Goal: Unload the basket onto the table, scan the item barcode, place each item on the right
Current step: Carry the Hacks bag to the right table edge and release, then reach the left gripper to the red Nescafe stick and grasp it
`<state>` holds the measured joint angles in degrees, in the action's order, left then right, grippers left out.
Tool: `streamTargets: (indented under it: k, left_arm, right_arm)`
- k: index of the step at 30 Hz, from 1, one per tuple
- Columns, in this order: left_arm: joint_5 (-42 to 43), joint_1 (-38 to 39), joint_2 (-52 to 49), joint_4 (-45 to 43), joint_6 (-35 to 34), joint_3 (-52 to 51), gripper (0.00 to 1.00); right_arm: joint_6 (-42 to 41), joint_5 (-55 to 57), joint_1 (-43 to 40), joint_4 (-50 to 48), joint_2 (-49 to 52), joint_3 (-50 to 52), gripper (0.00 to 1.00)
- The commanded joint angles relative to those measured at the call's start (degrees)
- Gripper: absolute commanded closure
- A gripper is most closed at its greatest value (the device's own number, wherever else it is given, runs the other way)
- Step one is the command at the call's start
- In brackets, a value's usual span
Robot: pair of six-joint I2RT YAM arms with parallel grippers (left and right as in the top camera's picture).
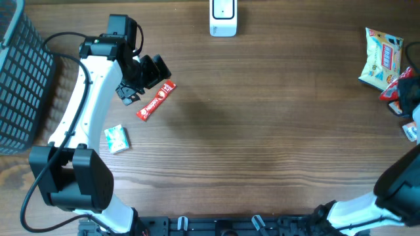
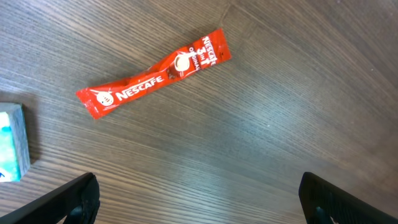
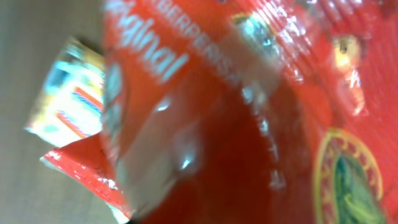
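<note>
- Left arm [image 1: 92,92] runs up the left side of the desk [image 1: 262,144] with the wrist tipped down. The left gripper [image 1: 149,71] is spread as wide as it goes, nothing in it.
- It hangs above the Nescafe sachet [image 1: 156,100], which lies flat on the wood, not touching the fingers.
- A small white-green box [image 1: 117,139] sits near the sachet.
- Right gripper [image 1: 412,92] is at the far right edge by a yellow snack bag [image 1: 380,58]. A blurry red packet [image 3: 217,124] fills my wrist cam, so I can't tell its jaws or grip.
- Scanner [image 1: 223,18] is at the top edge, well apart from both.

Robot lab bench w/ wood table [image 1: 262,131], scanner [image 1: 223,18], wire basket [image 1: 20,78]
</note>
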<state>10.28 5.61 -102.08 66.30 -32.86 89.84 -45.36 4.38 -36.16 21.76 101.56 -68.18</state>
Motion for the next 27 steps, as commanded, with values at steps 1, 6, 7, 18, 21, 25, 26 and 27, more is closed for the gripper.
streamTargets:
  k: [1,6,7,18,21,25,26,27]
  left_arm:
    - [-1.4,-0.2,0.8,0.6,1.1,0.1,0.00]
    - [-3.4,-0.4,0.8,0.7,1.1,0.1,0.00]
    - [-3.4,-0.7,0.8,0.9,1.1,0.1,0.00]
    - [-4.0,-6.5,0.8,8.5,21.2,-0.1,0.00]
    - [-4.5,-5.8,0.8,5.2,21.2,-1.1,0.00]
    - [-10.1,-4.0,0.8,-1.5,25.4,-4.6,0.00]
    - [-11.2,-3.7,0.6,-2.3,26.8,-5.4,0.00]
    - [-13.0,-3.1,0.5,-3.5,27.8,-7.1,0.00]
  right_arm:
    - [3.3,2.6,0.1,-0.6,2.2,-1.1,0.48]
    - [11.4,1.6,-0.5,0.0,1.1,-3.0,0.00]
    - [12.3,1.6,-0.5,1.1,0.7,-3.9,0.00]
    - [12.4,-25.6,0.2,7.9,-9.7,-10.9,0.00]
    - [12.9,-33.9,1.8,9.4,-11.3,-10.9,0.00]
    - [18.3,-43.7,5.9,11.6,-11.5,-10.9,0.00]
    - [19.3,-44.1,7.4,12.5,-11.4,-10.9,0.00]
    - [20.9,-44.0,9.3,13.7,-11.5,-10.9,0.00]
